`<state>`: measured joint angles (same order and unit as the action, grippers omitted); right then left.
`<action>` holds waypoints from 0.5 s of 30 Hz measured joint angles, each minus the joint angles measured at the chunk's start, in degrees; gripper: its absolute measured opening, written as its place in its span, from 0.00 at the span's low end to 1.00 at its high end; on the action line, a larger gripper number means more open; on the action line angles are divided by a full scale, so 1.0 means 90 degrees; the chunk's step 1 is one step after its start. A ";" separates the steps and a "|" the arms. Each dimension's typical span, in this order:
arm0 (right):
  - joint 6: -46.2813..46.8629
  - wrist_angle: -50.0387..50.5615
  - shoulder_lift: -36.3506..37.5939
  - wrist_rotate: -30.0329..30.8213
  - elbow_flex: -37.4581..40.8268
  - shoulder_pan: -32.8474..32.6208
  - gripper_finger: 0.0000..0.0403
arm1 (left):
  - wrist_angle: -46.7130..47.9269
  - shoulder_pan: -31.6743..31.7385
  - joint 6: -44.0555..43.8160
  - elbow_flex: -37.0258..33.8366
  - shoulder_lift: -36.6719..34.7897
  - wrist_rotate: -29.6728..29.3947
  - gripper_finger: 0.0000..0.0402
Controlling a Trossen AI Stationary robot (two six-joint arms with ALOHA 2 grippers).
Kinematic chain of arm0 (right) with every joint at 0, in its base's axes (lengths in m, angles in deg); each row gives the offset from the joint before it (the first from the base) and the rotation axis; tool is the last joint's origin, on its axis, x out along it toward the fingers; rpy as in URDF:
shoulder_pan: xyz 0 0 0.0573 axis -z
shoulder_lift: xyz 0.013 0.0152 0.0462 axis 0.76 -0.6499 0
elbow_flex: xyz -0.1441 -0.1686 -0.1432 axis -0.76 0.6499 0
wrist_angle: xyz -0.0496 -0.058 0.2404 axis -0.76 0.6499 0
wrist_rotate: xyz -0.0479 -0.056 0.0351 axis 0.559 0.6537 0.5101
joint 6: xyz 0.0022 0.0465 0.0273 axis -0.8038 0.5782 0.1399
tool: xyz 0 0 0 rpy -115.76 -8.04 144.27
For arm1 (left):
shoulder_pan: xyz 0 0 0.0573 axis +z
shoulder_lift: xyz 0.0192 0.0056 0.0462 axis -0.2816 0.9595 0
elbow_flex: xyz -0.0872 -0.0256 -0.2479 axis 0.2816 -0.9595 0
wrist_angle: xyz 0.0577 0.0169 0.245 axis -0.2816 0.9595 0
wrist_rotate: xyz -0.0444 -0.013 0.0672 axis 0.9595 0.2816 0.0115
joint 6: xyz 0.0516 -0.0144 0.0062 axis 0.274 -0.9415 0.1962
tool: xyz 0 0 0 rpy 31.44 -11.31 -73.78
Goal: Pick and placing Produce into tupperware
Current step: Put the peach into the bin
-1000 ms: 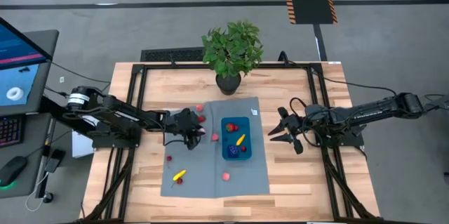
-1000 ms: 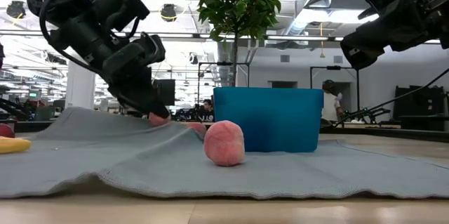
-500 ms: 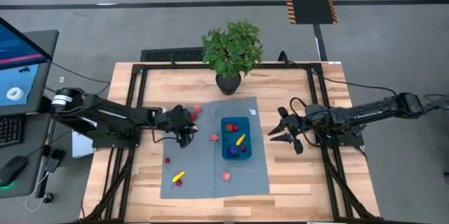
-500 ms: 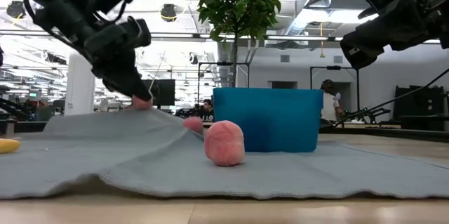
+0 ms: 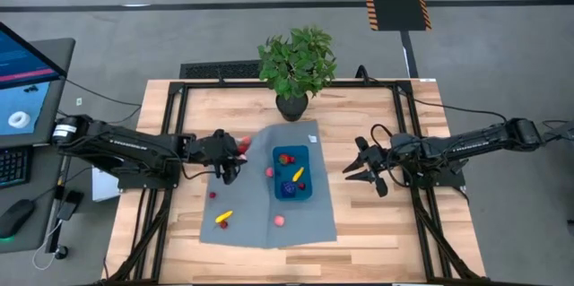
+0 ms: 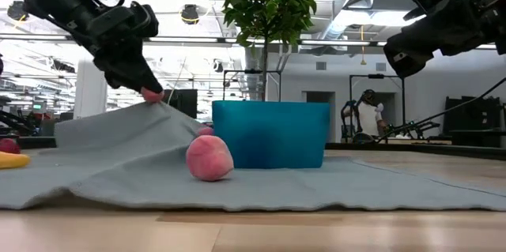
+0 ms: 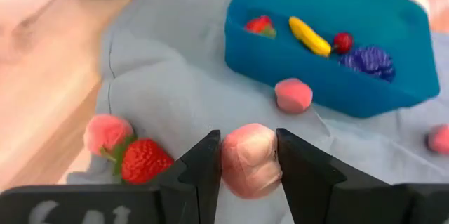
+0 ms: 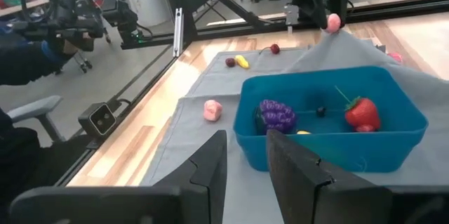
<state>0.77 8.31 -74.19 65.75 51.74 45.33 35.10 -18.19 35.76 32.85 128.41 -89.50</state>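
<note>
- Worktop (image 5: 359,125): light wood slats on a black frame. Both my arms reach in over it from opposite sides.
- Grey cloth mat (image 5: 256,219) lies mid-worktop. Its corner on my left arm's side is pulled up and bunched, so the mat sits skewed.
- Potted plant (image 5: 297,62) stands at the far edge of the worktop, just beyond the mat.
- Blue tupperware (image 5: 309,189) sits on the mat, open top. Inside: strawberry (image 5: 285,158), small banana (image 5: 298,174), purple grape cluster (image 5: 286,188), tiny red cherry (image 7: 342,41).
- My left hand (image 7: 250,155) is over the raised mat corner, off the worktop. It is closed on a pink peach (image 7: 250,161), which is pinched between both fingers; the low view shows the cloth hanging from the same pinch.
- My right hand (image 5: 361,171) hangs above bare worktop beside the mat, on the tupperware's far side from my left hand. Its fingers stand slightly apart and hold nothing.
- Loose produce on the mat: a pink piece (image 5: 268,171) just beside the tupperware, another pink piece (image 5: 280,221) near the mat's front edge, a second banana (image 5: 223,216) with a small red piece (image 5: 221,224) touching it.
- One more strawberry (image 7: 144,161) and a pink piece (image 7: 106,132) lie together on the cloth right by my left hand.
- Small red piece (image 5: 213,195) sits on the mat, near its left edge.
</note>
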 joint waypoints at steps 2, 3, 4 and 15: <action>0.0004 0.0002 0.0000 -0.0005 0.0001 -0.0001 0.31 | 0.0117 -0.0033 -0.0023 0.0000 0.0000 0.0001 0.29; 0.0004 0.0002 0.0000 -0.0005 0.0000 -0.0001 0.30 | 0.0159 -0.0061 -0.0023 0.0000 0.0000 -0.0002 0.29; 0.0004 0.0005 0.0000 -0.0002 0.0002 -0.0001 0.31 | 0.0207 -0.0090 -0.0060 0.0000 0.0000 -0.0004 0.29; 0.0004 0.0010 0.0000 -0.0002 0.0000 0.0002 0.31 | 0.0290 -0.0191 0.0082 -0.0002 -0.0103 -0.0032 0.29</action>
<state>0.81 8.40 -74.19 65.72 51.74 45.35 37.71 -19.91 36.50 32.82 127.49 -89.79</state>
